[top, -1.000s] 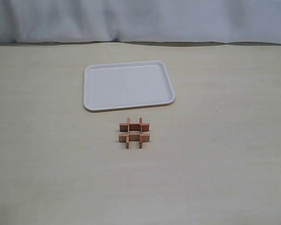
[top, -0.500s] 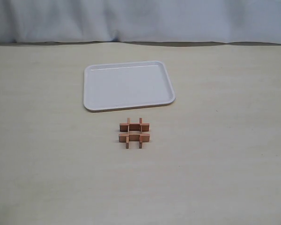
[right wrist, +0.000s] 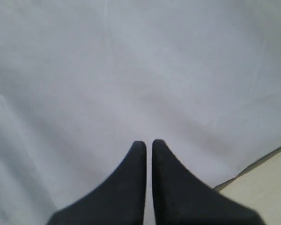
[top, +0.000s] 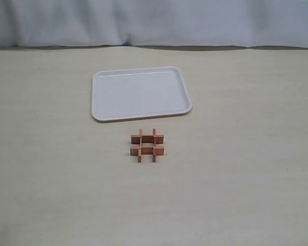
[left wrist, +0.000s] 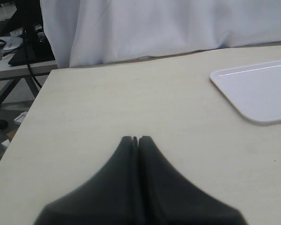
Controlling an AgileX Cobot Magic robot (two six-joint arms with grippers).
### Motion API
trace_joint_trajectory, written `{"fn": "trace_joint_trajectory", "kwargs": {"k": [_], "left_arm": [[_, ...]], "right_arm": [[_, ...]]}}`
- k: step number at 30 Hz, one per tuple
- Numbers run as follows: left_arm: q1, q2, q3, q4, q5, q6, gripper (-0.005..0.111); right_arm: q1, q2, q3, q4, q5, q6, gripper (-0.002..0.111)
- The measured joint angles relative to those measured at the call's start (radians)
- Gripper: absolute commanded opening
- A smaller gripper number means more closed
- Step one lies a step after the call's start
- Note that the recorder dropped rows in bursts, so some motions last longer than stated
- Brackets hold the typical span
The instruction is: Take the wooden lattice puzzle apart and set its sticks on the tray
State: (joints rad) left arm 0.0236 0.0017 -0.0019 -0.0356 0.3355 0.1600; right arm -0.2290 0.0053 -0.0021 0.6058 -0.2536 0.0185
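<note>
The wooden lattice puzzle (top: 147, 145) lies assembled on the table, its four reddish-brown sticks interlocked in a hash shape, just in front of the white tray (top: 140, 93). The tray holds nothing; the left end of the tray (left wrist: 257, 89) shows in the left wrist view. Neither arm appears in the exterior view. My left gripper (left wrist: 135, 138) is shut with nothing between its fingers, hovering over bare table to the left of the tray. My right gripper (right wrist: 149, 142) is shut too, only a thin slit between its fingers, and faces the white cloth backdrop. The puzzle is in neither wrist view.
A white cloth (top: 154, 23) hangs along the table's far edge. The table's left edge (left wrist: 23, 131) runs near the left gripper, with a side bench and cables (left wrist: 18, 42) beyond it. A piece of the table's far edge shows in the right wrist view.
</note>
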Motion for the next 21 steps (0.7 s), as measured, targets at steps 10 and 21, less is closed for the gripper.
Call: {"fn": "trace_joint_trajectory", "kwargs": {"k": [10, 21], "left_arm": [[0.000, 0.000, 0.000, 0.000, 0.000, 0.000, 0.000], [0.000, 0.000, 0.000, 0.000, 0.000, 0.000, 0.000]], "right_arm": [[0.000, 0.000, 0.000, -0.007, -0.023, 0.135, 0.004], [0.000, 0.153, -0.200, -0.081, 0.006, 0.155, 0.004]]}}
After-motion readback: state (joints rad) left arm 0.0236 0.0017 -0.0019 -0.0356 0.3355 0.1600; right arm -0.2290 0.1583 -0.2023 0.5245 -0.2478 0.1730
